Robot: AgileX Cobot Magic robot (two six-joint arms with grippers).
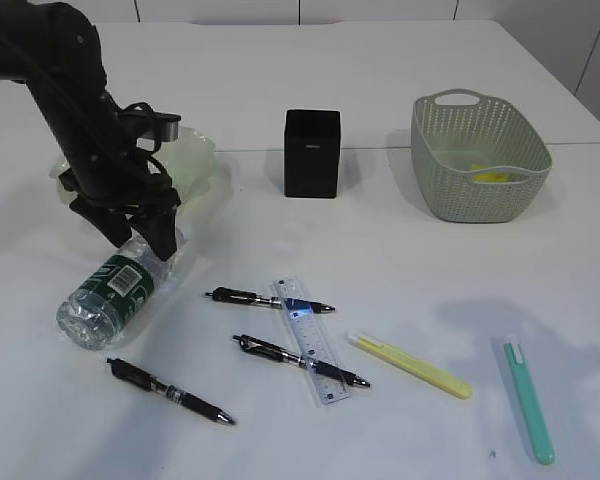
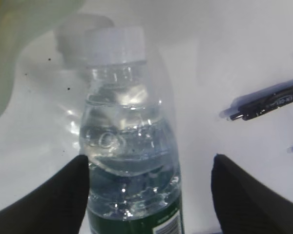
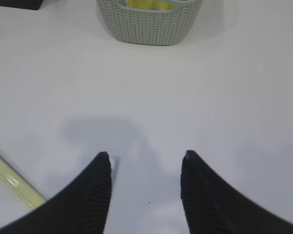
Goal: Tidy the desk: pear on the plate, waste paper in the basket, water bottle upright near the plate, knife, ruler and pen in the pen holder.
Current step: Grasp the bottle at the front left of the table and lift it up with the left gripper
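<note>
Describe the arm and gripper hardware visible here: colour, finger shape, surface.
Left arm is matte black with bulky rounded links. Left gripper is black too, its fingers tapering, with fine ribbed pads. Right gripper matches: black, pointed, ribbed fingers. No markings visible.

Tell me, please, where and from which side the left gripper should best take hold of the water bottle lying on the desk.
Probably across its clear shoulder, just above the label, coming from above. The water bottle lies on its side, cap toward the plate; the left gripper already straddles it there, open. The round body narrows here, so the fingers fit around it.
</note>
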